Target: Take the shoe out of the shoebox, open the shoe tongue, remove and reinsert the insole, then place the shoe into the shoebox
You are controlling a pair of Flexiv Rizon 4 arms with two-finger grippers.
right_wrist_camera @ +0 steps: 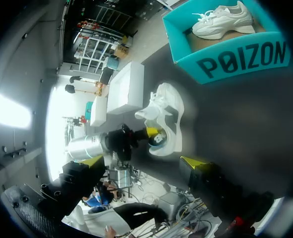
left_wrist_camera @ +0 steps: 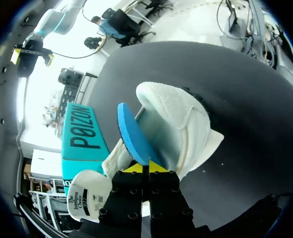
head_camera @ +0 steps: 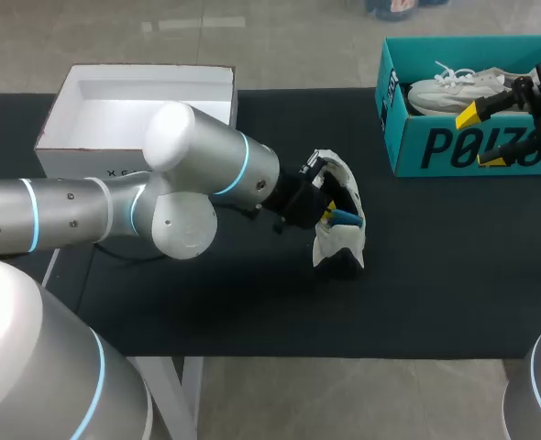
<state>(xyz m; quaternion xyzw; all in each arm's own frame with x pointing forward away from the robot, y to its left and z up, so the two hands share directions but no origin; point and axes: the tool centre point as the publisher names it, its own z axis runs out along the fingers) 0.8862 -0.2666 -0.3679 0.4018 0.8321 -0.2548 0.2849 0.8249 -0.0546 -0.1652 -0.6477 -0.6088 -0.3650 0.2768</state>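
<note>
A teal cardboard shoebox (head_camera: 454,147) lies open beyond the right gripper (head_camera: 480,137). It holds a second white sneaker (head_camera: 449,90), sole down and laces up, with its long axis along the box's long side. The box's side wall bears large dark block lettering. The right gripper's yellow-tipped fingers are spread wide, with nothing between them.

A white open box (head_camera: 115,101) sits beside the left arm, well behind its gripper. It looks empty, though the arm covers part of it.

The white lace-up shoe (head_camera: 344,240) lies on the black table (head_camera: 252,302), out of the shoebox and well apart from it. Its opening faces the left gripper (left_wrist_camera: 146,168). Its long axis runs roughly across the line of that gripper's fingers, and which end is the toe I cannot tell. The left gripper is clamped on one end of the blue foam insole (left_wrist_camera: 131,134). The insole stands on edge straight ahead of the fingers, partly inside the shoe's mouth.
</note>
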